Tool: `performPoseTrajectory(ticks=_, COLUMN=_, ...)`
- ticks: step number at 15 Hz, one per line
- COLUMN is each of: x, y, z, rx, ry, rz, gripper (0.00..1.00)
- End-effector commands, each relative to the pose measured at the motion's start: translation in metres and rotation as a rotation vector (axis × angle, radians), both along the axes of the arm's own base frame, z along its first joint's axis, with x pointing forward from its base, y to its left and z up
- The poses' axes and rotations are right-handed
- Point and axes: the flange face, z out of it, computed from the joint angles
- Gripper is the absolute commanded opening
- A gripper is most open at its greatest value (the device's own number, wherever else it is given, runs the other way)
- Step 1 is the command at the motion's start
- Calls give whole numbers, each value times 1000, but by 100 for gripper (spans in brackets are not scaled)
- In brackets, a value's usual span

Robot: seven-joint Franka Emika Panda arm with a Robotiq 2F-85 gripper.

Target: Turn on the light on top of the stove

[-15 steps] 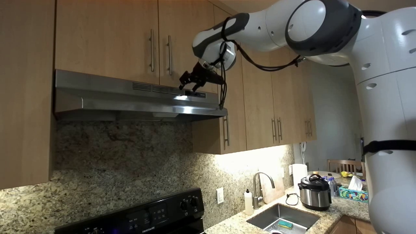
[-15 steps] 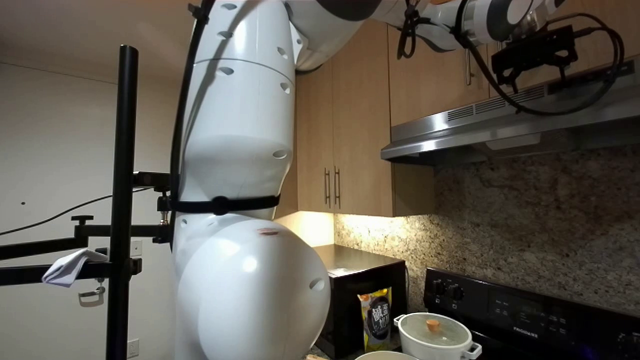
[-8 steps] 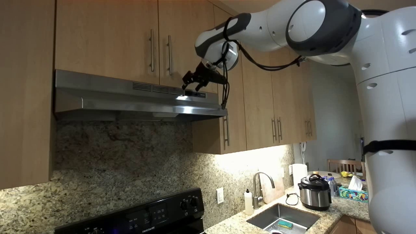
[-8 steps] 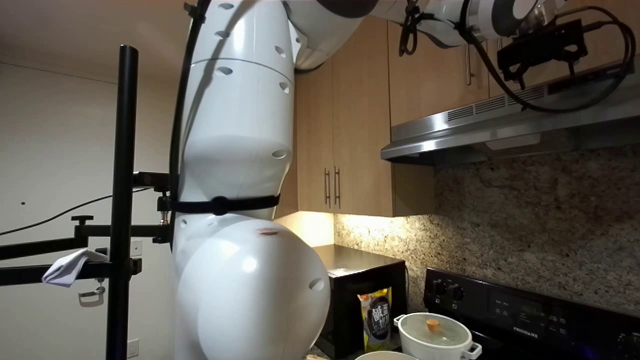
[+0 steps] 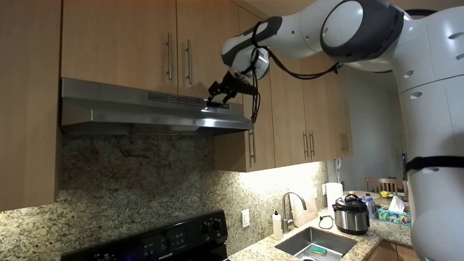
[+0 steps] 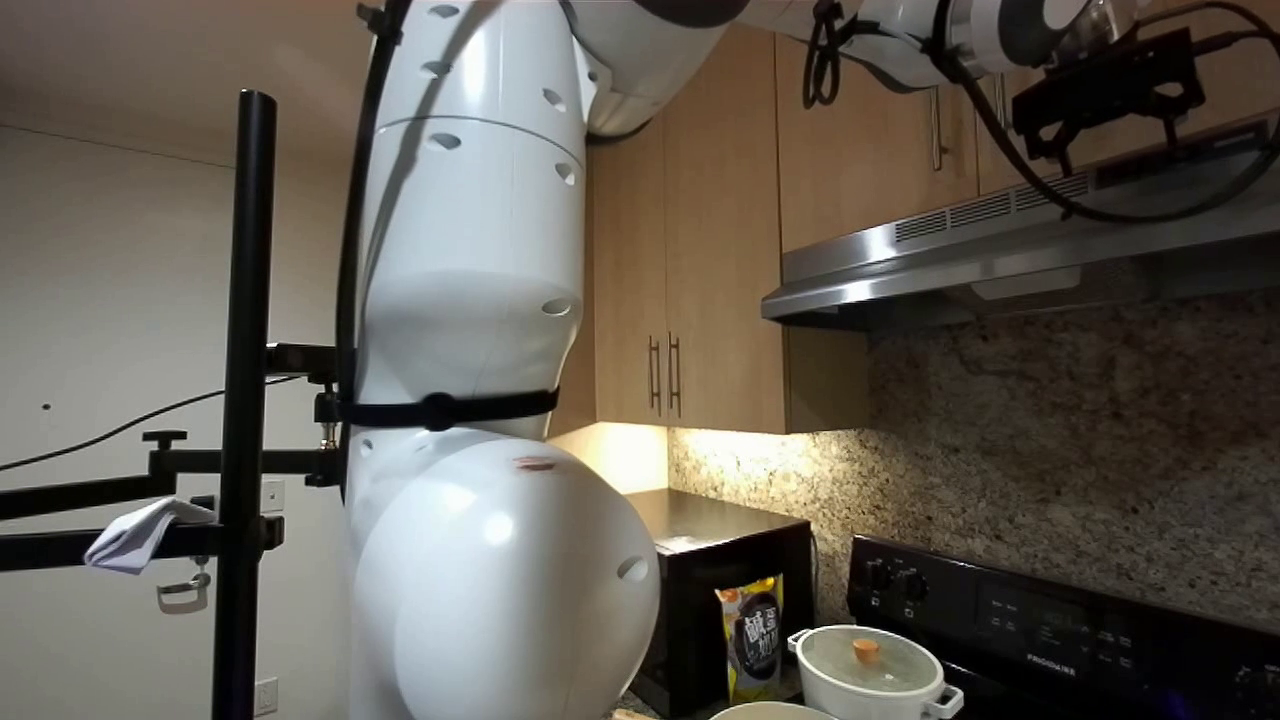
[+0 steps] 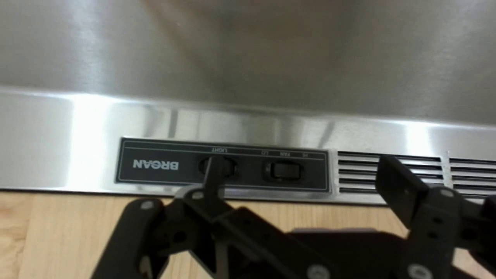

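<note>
1. While the hood (image 5: 152,108) spans above the stove (image 5: 195,233), its lamp (image 6: 1028,284) sits on the underside and seems unlit.
2. The gripper (image 7: 301,167) is at the hood's front; its fingers (image 7: 401,186) are spread wide and it grasps nothing.
3. On the black panel (image 7: 251,170), the light switch (image 7: 229,167) and the fan switch (image 7: 286,170) are near each other, so a small sideways drift could push the wrong one.
4. One fingertip (image 7: 214,179) partly hides the light switch; whether they touch, I cannot tell. Aimed a little too low, it may slip off.
5. The lettering (image 7: 219,150) appears upside down in the wrist view, which may cause a push in the wrong direction.
</note>
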Motion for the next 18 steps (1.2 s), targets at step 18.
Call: performPoseTrajectory(ticks=18, x=-2, y=-21, z=-20, rx=1, ry=43, rz=-16, gripper=100)
